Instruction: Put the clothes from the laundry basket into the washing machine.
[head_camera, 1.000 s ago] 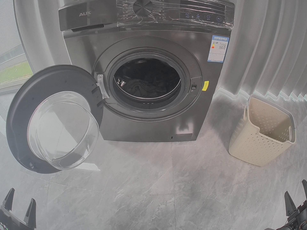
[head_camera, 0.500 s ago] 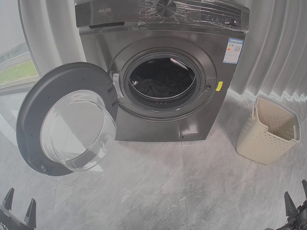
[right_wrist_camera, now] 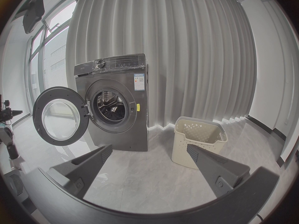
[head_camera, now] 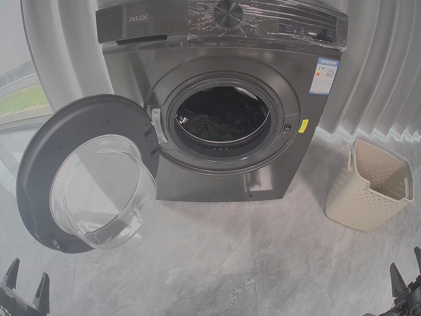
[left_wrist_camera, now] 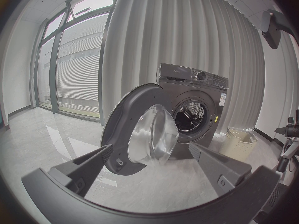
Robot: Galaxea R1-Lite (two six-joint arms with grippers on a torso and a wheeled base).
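The grey washing machine (head_camera: pixel 219 36) stands ahead with its round door (head_camera: pixel 87 172) swung wide to the left. Dark clothes (head_camera: pixel 217 126) lie inside the drum (head_camera: pixel 221 119). The cream laundry basket (head_camera: pixel 372 185) stands on the floor to the machine's right, and I see nothing inside it. My left gripper (head_camera: pixel 26 279) is low at the near left, open with nothing between its fingers. My right gripper (head_camera: pixel 408 268) is low at the near right, open and holding nothing. The wrist views show the machine (left_wrist_camera: pixel 193 109) (right_wrist_camera: pixel 115 103) and the basket (left_wrist_camera: pixel 239 140) (right_wrist_camera: pixel 199 140) well beyond both grippers (left_wrist_camera: pixel 149 150) (right_wrist_camera: pixel 149 150).
Grey tiled floor (head_camera: pixel 245 260) lies open between me and the machine. Pale pleated curtains (head_camera: pixel 377 58) hang behind the machine and basket. A tall window (head_camera: pixel 17 80) is at the far left. The open door reaches out over the floor on the left.
The whole head view shifted: the camera moved, so machine and basket now sit further right and slightly lower. Both grippers keep their places, still open. Nothing else has moved.
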